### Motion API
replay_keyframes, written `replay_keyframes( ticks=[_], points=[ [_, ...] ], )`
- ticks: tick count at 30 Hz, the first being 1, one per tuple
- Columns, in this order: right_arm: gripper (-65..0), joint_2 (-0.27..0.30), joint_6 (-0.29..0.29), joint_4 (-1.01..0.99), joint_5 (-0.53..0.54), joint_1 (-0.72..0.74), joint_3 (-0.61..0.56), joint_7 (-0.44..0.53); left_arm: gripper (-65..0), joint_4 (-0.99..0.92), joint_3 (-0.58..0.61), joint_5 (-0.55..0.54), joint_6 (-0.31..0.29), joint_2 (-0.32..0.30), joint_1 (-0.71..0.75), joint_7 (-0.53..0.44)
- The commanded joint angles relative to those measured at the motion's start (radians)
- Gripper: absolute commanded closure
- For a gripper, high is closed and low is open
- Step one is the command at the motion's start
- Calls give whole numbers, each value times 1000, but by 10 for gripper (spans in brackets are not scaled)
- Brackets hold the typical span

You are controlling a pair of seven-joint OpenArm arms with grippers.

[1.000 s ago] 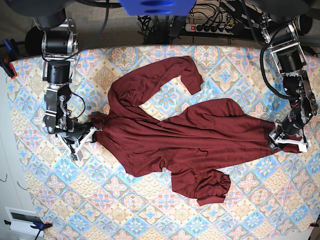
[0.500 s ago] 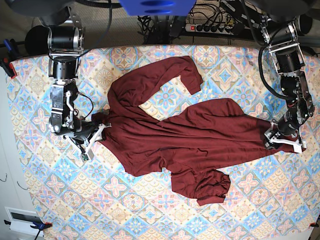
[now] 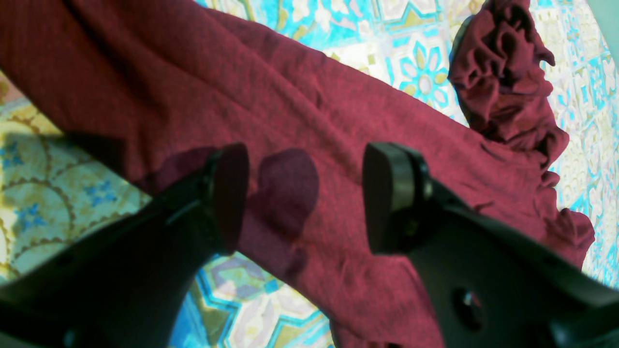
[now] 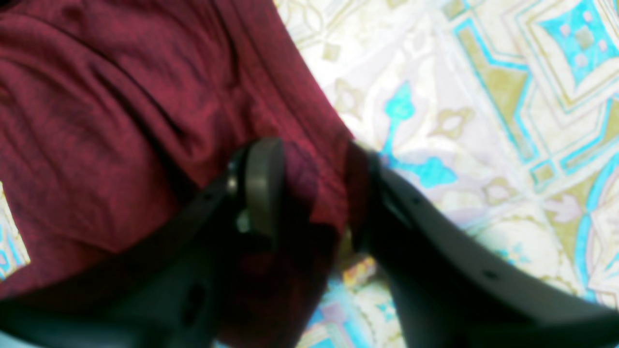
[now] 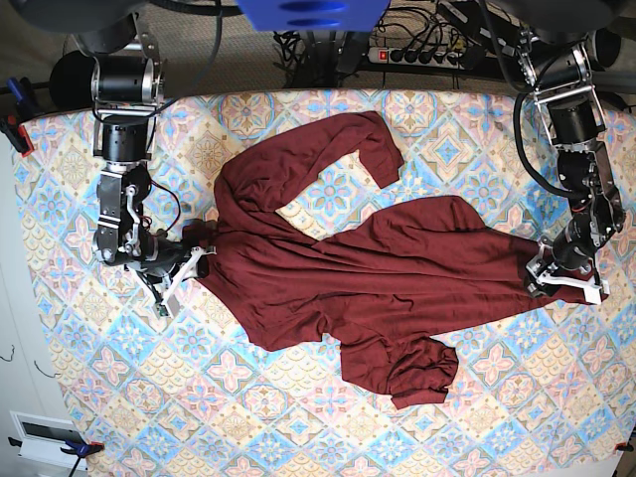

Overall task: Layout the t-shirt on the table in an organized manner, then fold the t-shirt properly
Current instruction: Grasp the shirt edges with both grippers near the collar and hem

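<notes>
The dark maroon t-shirt [image 5: 368,268] lies crumpled across the middle of the table [image 5: 497,417], one sleeve [image 5: 373,139] curling toward the far edge and another part bunched [image 5: 407,373] nearer the front. At the shirt's right end my left gripper [image 5: 564,281] hovers open, and the left wrist view shows its jaws [image 3: 304,193] wide apart over flat fabric [image 3: 271,82]. My right gripper [image 5: 187,266] is at the shirt's left edge. Its jaws [image 4: 314,188] stand open, straddling the cloth's border [image 4: 145,106] without pinching it.
The patterned cloth covers the whole table. A power strip and cables [image 5: 417,50] lie beyond the far edge. Clamps [image 5: 18,129] hold the cloth at the left side. A white box [image 5: 40,432] sits off the front left corner.
My right gripper has slid toward the shirt's left edge and its jaws have widened a little. My left gripper has crept slightly inward over the right end. The shirt has barely moved.
</notes>
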Motion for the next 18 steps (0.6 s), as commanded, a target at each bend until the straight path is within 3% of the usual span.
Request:
replay_keyframes(
  ticks=[1, 5, 7, 18],
  points=[
    [-264, 5, -4, 2, -18, 9, -1, -29, -365, 18, -4, -13, -7, -20, -22, -14],
    [-400, 5, -4, 4, -18, 7, 7, -35, -365, 18, -4, -13, -7, -20, -22, -13],
    [-438, 5, -4, 7, -18, 5, 7, -35, -365, 18, -4, -13, -7, -20, -22, -13],
    [-442, 10, -4, 62, -18, 4, 8, -29, -365, 18, -4, -13, -7, -20, -22, -11]
  ],
)
